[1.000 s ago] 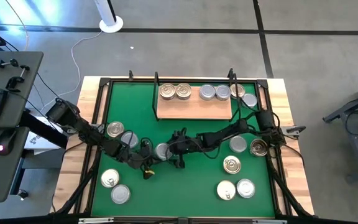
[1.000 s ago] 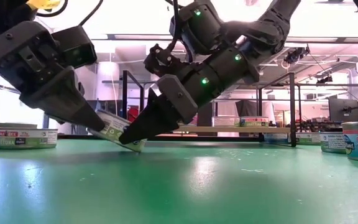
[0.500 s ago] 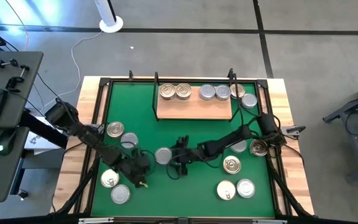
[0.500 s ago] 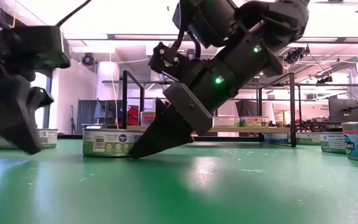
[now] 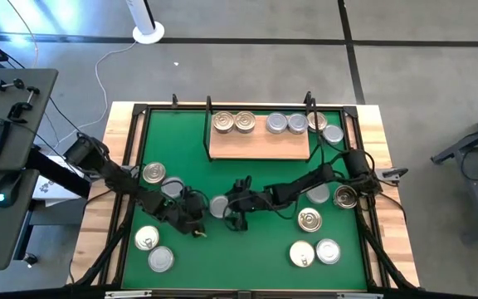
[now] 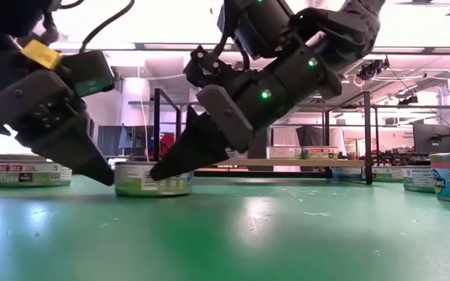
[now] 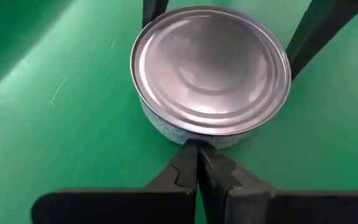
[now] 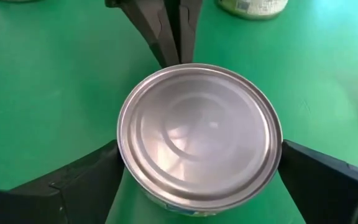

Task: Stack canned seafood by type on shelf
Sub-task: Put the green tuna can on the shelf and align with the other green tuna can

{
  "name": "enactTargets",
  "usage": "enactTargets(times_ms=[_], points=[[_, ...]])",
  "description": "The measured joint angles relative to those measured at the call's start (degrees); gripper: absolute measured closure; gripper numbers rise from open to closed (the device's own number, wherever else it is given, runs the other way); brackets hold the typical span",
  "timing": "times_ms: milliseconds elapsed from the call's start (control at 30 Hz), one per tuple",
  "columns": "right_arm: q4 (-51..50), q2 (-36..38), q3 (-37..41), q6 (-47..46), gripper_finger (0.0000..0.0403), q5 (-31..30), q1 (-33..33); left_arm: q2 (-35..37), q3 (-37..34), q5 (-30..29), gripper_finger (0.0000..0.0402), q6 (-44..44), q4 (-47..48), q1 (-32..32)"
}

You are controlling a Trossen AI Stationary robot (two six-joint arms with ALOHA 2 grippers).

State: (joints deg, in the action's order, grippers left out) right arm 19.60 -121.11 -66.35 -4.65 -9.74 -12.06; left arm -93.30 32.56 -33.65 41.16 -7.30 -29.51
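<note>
A silver-lidded can (image 8: 199,134) is sitting flat on the green mat (image 5: 247,249), in front of the shelf (image 5: 260,143). The right gripper (image 8: 199,174) is straddling it with its jaws spread wide, while the left gripper (image 7: 197,163) is pressing its closed jaws against the can's side. Another can (image 6: 22,172) at the mat's edge is showing what may read "TUNA".
</note>
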Motion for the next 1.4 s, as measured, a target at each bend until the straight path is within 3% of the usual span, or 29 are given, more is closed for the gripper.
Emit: enactTargets(times_ms=[467,1067,1200,1400], points=[[-2.6,0.1,-0.2,-0.6,0.0006,1.0,0.6,-0.8,0.0,-1.7,0.0402,-1.3,-1.8,0.7],[-7.5,0.0,-0.6,-8.6,0.0024,-9.6,-4.8,-0.6,0.7,-2.5,0.0402,2.3,1.0,-1.4],[-10.2,0.2,-0.4,-10.4,0.0031,-9.6,-5.4,-0.5,0.7,-3.6,0.0402,2.4,1.1,-2.2],[-3.5,4.1,8.6,-16.2,0.0061,-11.2,-6.7,-0.5,0.7,-5.3,0.0402,3.3,1.6,-3.5]])
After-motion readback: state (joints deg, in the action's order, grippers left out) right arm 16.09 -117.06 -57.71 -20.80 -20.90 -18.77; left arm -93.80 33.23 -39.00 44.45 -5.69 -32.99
